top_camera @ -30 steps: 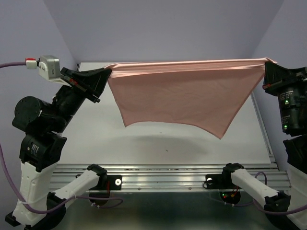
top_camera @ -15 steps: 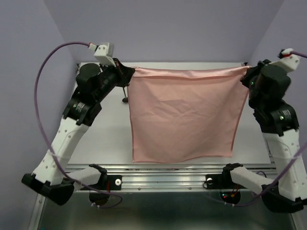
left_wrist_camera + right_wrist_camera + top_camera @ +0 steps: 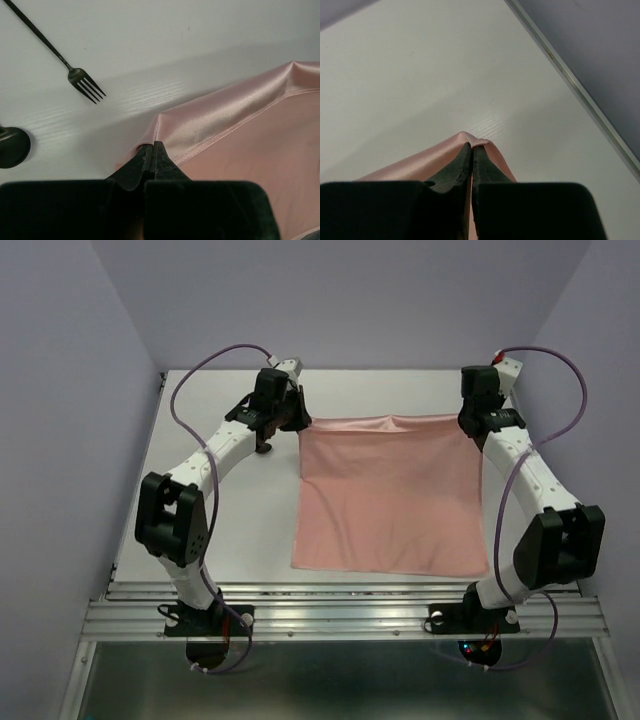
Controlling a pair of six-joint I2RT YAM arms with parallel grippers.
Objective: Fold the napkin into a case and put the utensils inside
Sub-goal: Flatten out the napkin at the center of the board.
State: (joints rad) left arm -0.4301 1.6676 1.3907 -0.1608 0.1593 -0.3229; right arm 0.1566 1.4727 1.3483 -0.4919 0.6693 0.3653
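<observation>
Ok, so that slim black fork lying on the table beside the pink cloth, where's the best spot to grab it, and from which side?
Probably mid-handle on the slim black fork, coming straight down and closing across the handle. It lies flat on the white table with bare surface either side, and the handle is straight and narrow, unlike the splayed tines.

Napkin (image 3: pixel 390 495), centre of frame: was pale salmon-pink, plain, with a satin sheen along its hem.
Fork (image 3: pixel 82 84), upper left: black.
Left gripper (image 3: pixel 152 150): black.
Table (image 3: pixel 220 530): white.
Walls (image 3: pixel 350 300): lavender.
Arms (image 3: pixel 225 445): white, with black joints.
</observation>
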